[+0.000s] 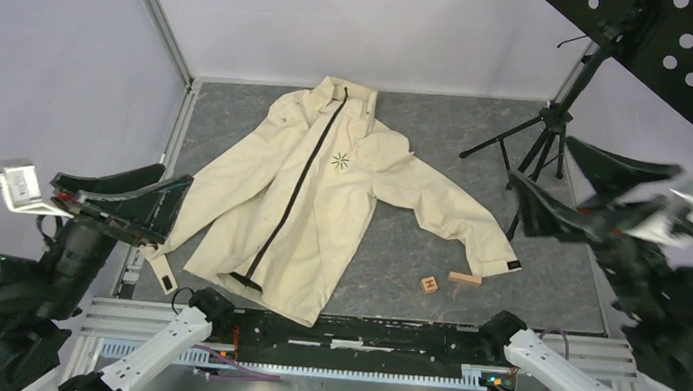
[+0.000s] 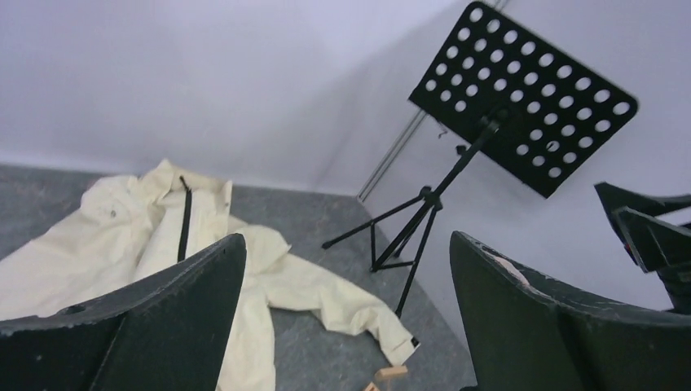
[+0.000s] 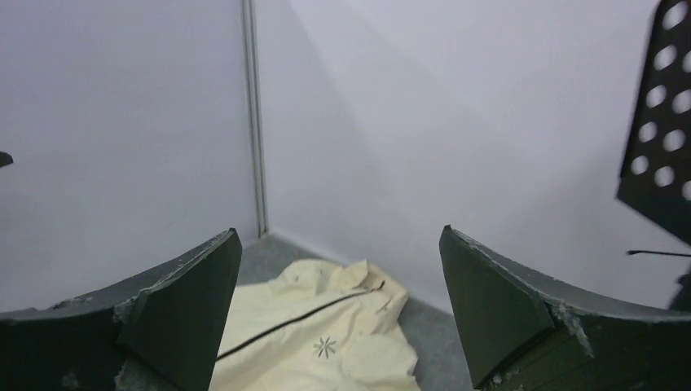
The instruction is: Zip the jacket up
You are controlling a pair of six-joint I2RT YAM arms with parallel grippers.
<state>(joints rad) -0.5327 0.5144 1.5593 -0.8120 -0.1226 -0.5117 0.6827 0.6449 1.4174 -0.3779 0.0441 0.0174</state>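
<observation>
Step in hand, as judged: approach not yet begun, with neither arm at the garment. The left fingers (image 2: 163,318) are spread wide and hold nothing, raised off the near left corner of the tabletop (image 1: 423,127). The right fingers (image 3: 179,297) are likewise wide and empty, raised over the right side of the tabletop. The jacket (image 1: 322,222) lies flat, front up, left of centre. Its collar (image 1: 351,93) points to the far edge and its hem reaches the near edge. One sleeve runs toward the near left corner. The other stretches toward the right edge, its cuff (image 1: 504,262) just beside two small wooden blocks (image 1: 429,284). The zipper (image 1: 297,187) shows as a continuous dark line from collar to hem with the fronts lying together. Whether the teeth are joined, and where the slider sits, cannot be told at this size. The next move probably calls for one set of fingers to pin the hem near the zipper's lower end while the other finds the pull. The fabric is loose and likely to bunch if it is not held taut. The surface is mottled grey and matt. The room has plain pale walls with a metal frame post (image 1: 161,17) at the far left corner and a black perforated music stand (image 1: 554,118) at the far right corner.
</observation>
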